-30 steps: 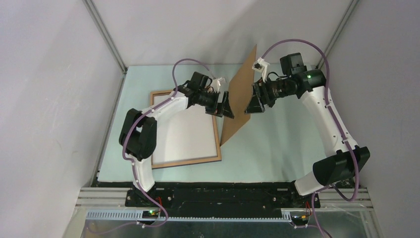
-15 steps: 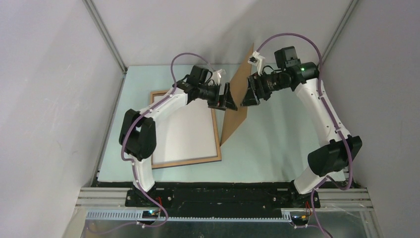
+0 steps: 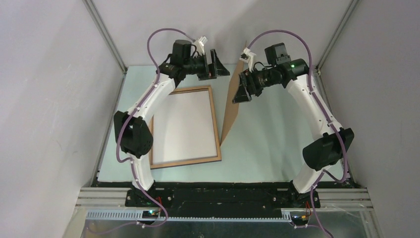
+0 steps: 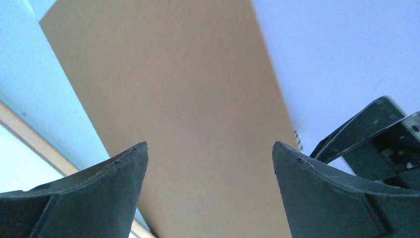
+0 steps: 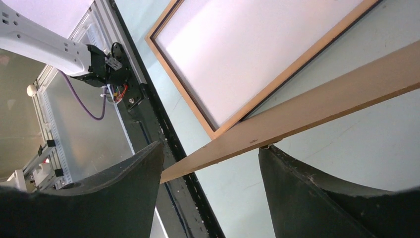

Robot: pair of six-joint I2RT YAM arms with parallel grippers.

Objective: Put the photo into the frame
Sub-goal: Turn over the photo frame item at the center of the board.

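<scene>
Overhead, the frame [image 3: 185,162] lies flat on the left of the table [image 3: 277,144]. The photo [image 3: 185,126] sits inside its rails, white side up, and the brown board [image 3: 228,116] stands on edge just beside it. Only the right wrist view shows the board's edge crossing the right gripper [image 5: 210,146] and meeting one fingertip. The left gripper is spread wide, the right one partly shut. The left gripper [image 3: 221,63] grips nothing.

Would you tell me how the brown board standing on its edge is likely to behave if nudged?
The brown board probably tips easily: it stands tilted on one thin edge, with nothing clamping it. It looks stiff, since its edge runs straight in the right wrist view. Likely light, being so thin.
</scene>
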